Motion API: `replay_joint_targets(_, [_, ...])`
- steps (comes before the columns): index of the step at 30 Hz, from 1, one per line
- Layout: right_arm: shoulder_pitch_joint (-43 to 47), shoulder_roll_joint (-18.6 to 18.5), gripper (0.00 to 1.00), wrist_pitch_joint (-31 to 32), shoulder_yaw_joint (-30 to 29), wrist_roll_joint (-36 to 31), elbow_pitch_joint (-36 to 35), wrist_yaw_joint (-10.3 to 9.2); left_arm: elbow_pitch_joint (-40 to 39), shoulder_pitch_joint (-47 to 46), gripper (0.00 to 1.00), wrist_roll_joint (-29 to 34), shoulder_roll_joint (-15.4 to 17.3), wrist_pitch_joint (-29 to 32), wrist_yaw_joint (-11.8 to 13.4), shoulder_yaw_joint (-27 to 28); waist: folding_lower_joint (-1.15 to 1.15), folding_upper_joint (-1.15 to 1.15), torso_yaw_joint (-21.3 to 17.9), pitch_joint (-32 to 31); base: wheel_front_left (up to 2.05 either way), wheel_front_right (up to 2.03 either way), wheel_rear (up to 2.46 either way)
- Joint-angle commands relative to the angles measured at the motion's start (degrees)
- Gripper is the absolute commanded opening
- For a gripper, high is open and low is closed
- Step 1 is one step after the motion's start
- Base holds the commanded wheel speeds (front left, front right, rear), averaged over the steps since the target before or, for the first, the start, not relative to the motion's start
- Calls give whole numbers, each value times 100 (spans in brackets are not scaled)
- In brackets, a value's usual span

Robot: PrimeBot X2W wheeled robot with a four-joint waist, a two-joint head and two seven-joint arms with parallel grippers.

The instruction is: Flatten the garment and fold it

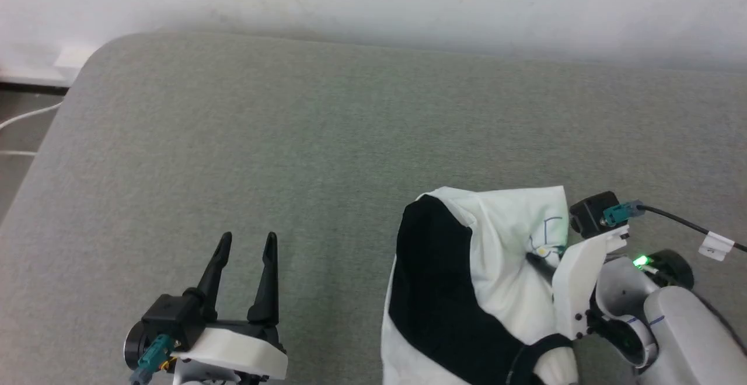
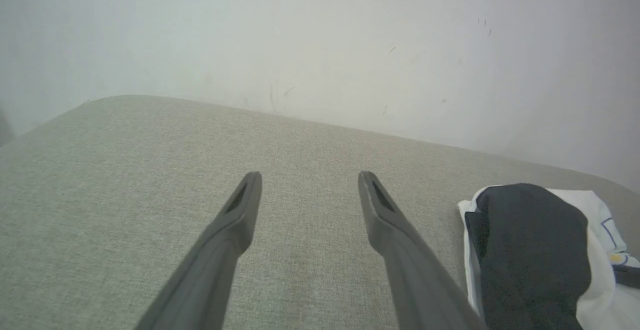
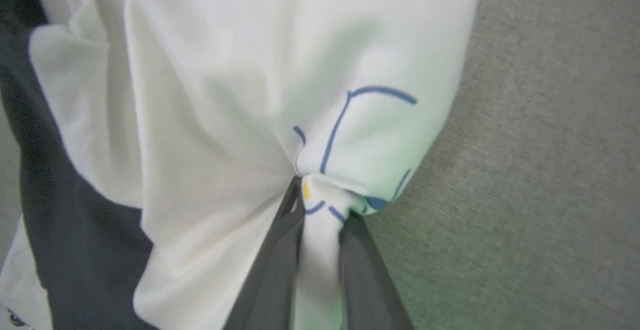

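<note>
Soft even light, slight blur

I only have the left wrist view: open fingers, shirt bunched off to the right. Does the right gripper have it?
Observer: Yes, the right gripper is shut on a pinch of the shirt's white body; cloth bunches between its fingers.
Operator: Where on the white?
Observer: Right beside a blue line print with a small yellow spot.
Operator: Which side does that arm come in from?
Observer: In the head view, from the shirt's right, the side away from the left gripper, which hangs over the grey surface.
</note>
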Motion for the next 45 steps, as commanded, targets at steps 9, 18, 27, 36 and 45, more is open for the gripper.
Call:
replay_joint_targets(9, [-600, -1687, 0, 208, 1062, -267, -986, -14, -108, -299, 100, 37, -11, -27, -92, -341, -1, 0, -1160, 153, 0, 0, 0])
replay_joint_targets(18, [-1447, -3570, 0, -120, 1902, -332, -934, -14, -291, -957, 100, 148, -11, -27, -99, -806, -1, 0, -1887, 1005, 0, 0, 0])
replay_joint_targets(27, [-1935, -4392, 0, -1331, 1888, -459, 339, -14, -479, -1574, 100, 465, -11, -27, -179, -918, -1, 0, -1926, 1912, 0, 0, 0])
replay_joint_targets(36, [-2007, -4314, 0, -2248, 938, -736, 1976, -14, -580, -1839, 100, 573, 14, -27, -225, -971, -1, 0, -1768, 2402, 0, 0, 0])
replay_joint_targets(45, [-2109, -3838, 6, -2540, 176, -1233, 2899, -14, -498, -1830, 100, 567, 32, -27, -239, -973, -1, 0, -1693, 2353, 0, 0, 0])
